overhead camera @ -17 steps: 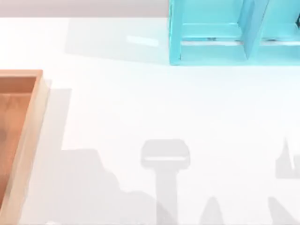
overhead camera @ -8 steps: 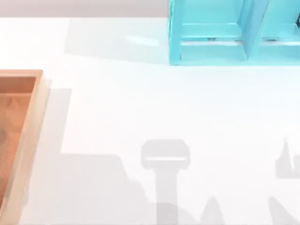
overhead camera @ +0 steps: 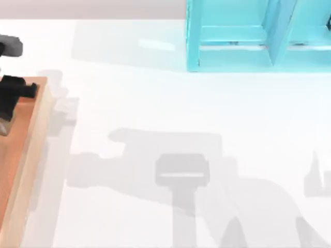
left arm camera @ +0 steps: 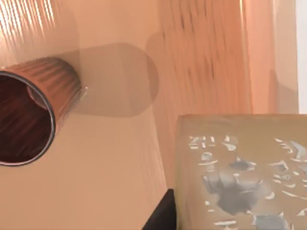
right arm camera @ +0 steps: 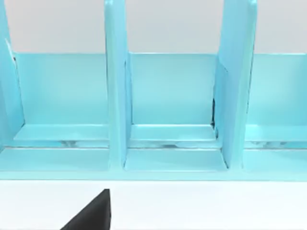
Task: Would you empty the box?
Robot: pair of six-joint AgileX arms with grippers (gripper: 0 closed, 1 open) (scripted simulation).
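The box (overhead camera: 36, 134) is a shallow wooden tray at the table's left edge, with an orange-brown floor and tan rims. My left gripper (overhead camera: 10, 95) hangs over its far end. In the left wrist view a copper-coloured cup (left arm camera: 33, 110) stands on the box floor (left arm camera: 206, 57). A tan block (left arm camera: 240, 172) with a grey printed pattern sits very close to the camera, right beside a dark part of the gripper (left arm camera: 160, 215). Whether the block is held cannot be told. A dark part of my right gripper (right arm camera: 91, 215) faces the shelf.
A turquoise shelf unit (overhead camera: 248, 36) with upright dividers (right arm camera: 117, 96) stands at the table's far right. White tabletop (overhead camera: 155, 103) lies between it and the box, crossed by the arms' shadows.
My left arm has come into the top view over the box's far end. Its shadow now spreads across the middle of the table. The shelf has not moved.
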